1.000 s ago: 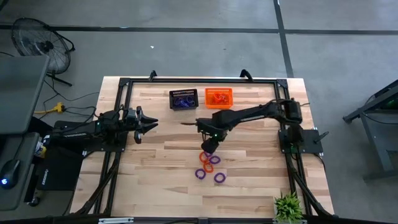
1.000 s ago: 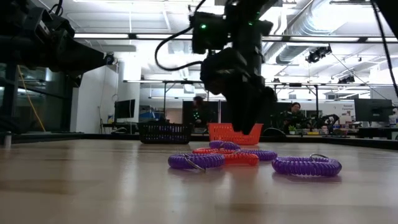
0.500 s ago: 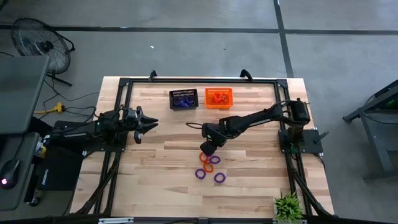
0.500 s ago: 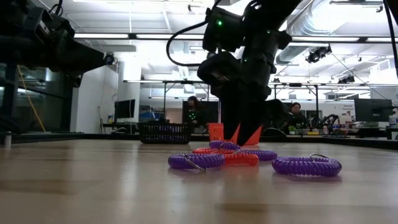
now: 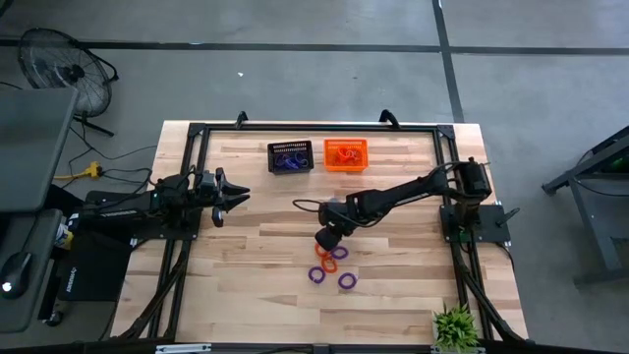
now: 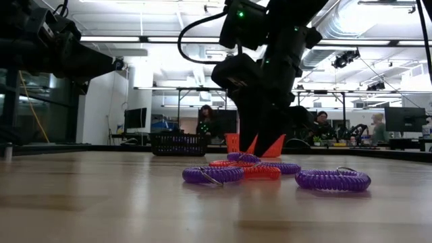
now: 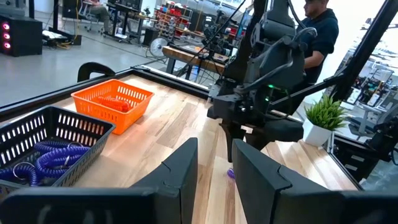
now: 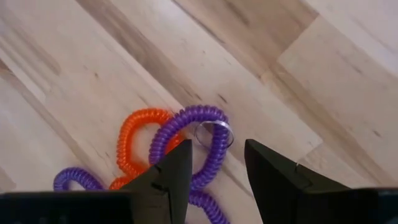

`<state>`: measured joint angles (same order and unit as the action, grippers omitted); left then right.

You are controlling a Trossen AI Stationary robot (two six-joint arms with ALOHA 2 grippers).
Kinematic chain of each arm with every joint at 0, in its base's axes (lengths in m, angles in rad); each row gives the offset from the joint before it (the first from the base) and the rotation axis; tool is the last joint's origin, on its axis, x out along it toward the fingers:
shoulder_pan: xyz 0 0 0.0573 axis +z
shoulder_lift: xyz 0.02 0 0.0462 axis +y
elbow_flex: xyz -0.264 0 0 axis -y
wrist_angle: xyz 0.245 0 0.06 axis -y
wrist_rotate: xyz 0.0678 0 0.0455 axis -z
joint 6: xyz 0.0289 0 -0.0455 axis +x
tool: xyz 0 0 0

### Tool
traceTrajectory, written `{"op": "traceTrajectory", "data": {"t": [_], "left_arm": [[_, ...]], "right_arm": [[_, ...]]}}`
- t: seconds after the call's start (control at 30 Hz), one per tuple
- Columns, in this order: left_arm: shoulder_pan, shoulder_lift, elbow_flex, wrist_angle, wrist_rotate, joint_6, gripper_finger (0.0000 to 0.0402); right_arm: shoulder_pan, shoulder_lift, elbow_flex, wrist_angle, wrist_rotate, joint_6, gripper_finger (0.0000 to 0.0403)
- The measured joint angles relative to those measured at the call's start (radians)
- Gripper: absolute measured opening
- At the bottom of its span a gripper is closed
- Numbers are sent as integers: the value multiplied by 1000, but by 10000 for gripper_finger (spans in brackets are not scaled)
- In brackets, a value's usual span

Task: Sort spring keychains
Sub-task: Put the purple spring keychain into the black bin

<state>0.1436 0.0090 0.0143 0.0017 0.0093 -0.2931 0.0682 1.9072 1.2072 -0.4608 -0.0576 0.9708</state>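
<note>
Several purple and orange spring keychains lie flat in a loose cluster on the wooden table, near its middle. In the right wrist view a purple keychain overlaps an orange one. My right gripper hangs open just above these two, pointing steeply down, its fingers apart from them; it also shows in the high view and the low view. My left gripper waits open and level at the table's left side, holding nothing.
A black mesh basket with purple keychains and an orange mesh basket with orange ones stand side by side at the table's far edge. A black frame borders the table. A potted plant stands at the near right corner.
My right gripper has sunk toward the cluster of keychains, shifting slightly toward the table's near edge, and its wrist has rolled and tipped steeper. Its fingers stay apart. The keychains lie as before.
</note>
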Motion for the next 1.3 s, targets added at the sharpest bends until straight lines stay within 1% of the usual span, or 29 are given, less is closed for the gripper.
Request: {"op": "traceTrajectory", "data": {"t": [0.13,0.5,0.67,0.9,1.13,1.3], "left_arm": [[0,0,0,0,0,0,99],[0,0,0,0,0,0,99],[0,0,0,0,0,0,99],[0,0,0,0,0,0,99],[0,0,0,0,0,0,99],[0,0,0,0,0,0,99]], "right_arm": [[0,6,0,8,23,2,142],[7,60,5,20,20,16,142],[7,73,5,18,27,-12,142],[11,102,6,2,33,-162,142],[24,104,4,2,120,-233,142],[41,106,2,0,191,-324,137]]}}
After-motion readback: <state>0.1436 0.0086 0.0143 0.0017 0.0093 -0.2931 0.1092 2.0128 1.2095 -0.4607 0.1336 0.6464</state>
